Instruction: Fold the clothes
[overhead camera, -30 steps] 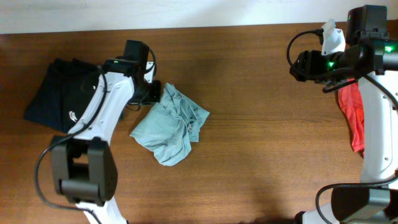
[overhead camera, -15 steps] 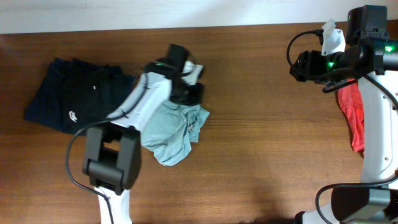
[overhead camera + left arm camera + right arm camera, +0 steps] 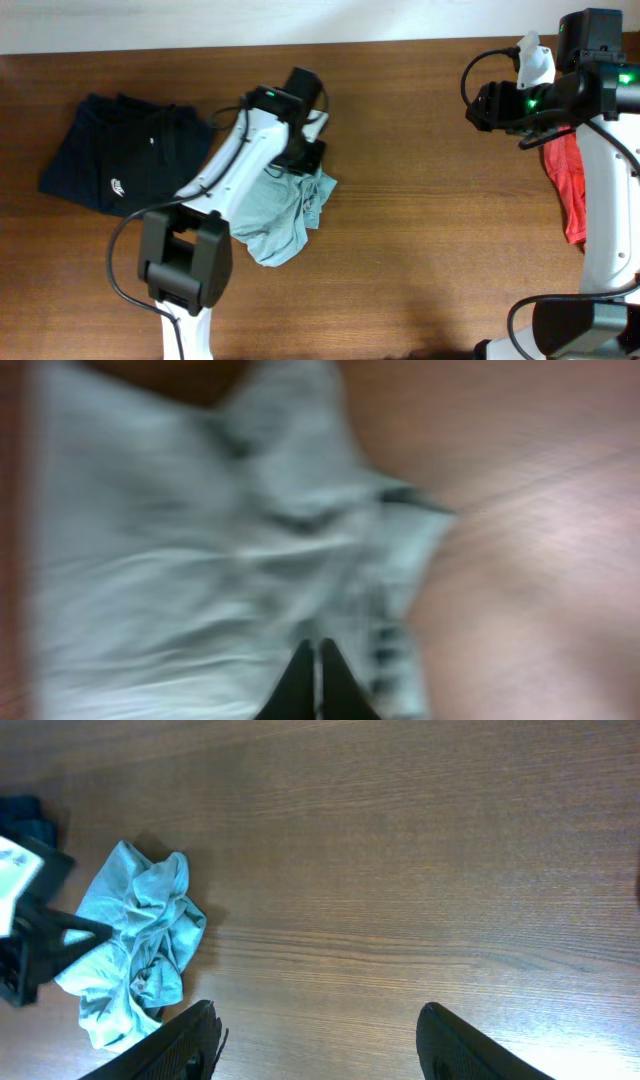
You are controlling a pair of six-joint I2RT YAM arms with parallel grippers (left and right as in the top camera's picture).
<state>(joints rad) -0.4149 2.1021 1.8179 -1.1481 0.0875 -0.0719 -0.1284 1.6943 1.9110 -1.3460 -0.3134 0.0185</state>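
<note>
The pale grey-blue T-shirt [image 3: 283, 212] lies crumpled on the table, left of centre; it also shows in the right wrist view [image 3: 135, 952] and, blurred, fills the left wrist view [image 3: 180, 560]. My left gripper [image 3: 312, 160] hovers over the shirt's upper right edge with its fingers [image 3: 315, 660] shut together and nothing visibly between them. The navy white-logo shirt [image 3: 115, 160] lies folded at the far left. The red shirt [image 3: 570, 185] lies at the right edge, partly under my right arm. My right gripper [image 3: 320, 1030] is wide open and empty, high over bare table.
Brown wooden table [image 3: 430, 250] with a pale wall strip along the far edge. The left arm's white links [image 3: 230, 165] cross over the pale shirt's left part. The right arm's body [image 3: 600, 150] stands at the far right.
My left gripper has swung right, from the pale shirt's upper left edge beside the navy shirt to its upper right edge. The shirt keeps its shape. The right arm has not moved.
</note>
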